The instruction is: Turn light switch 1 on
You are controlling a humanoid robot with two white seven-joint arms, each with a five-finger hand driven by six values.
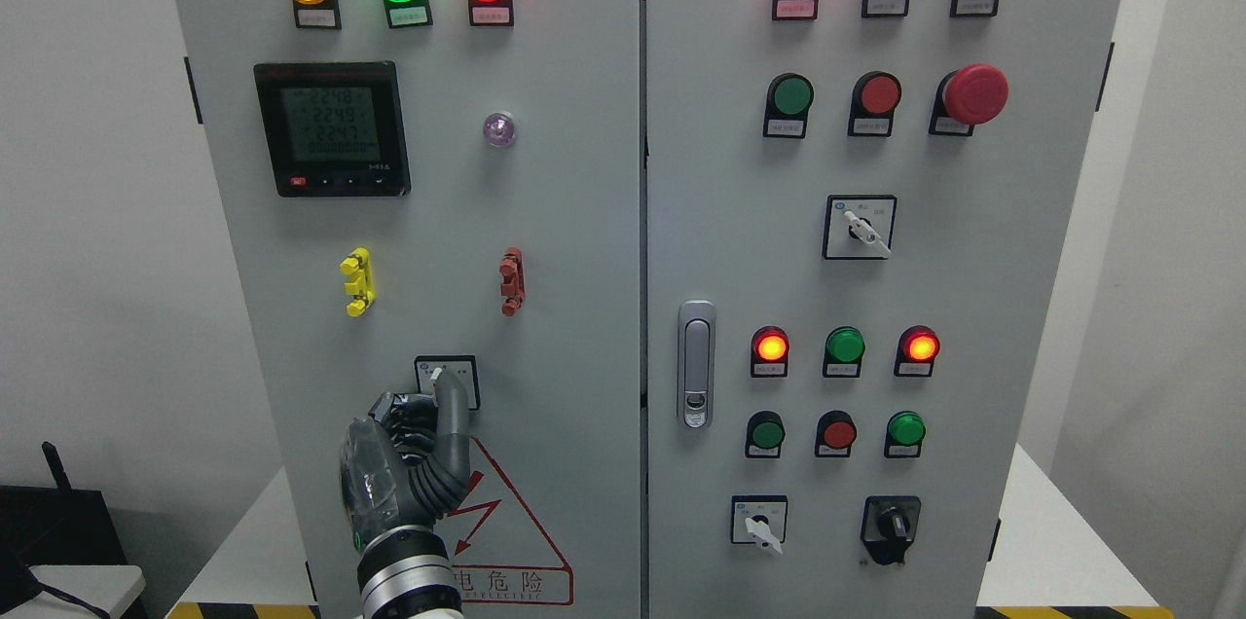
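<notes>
Head view: left hand rises against the grey cabinet's left door, thumb stretched up at the small rotary switch, pinching its knob against the forefinger, other fingers clenched; switch sits low on that door, above the red warning triangle.

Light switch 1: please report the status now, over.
Left hand up at light switch 1, thumb and forefinger pinching its knob, others curled. Right hand out of view. Nothing in the way.
</notes>
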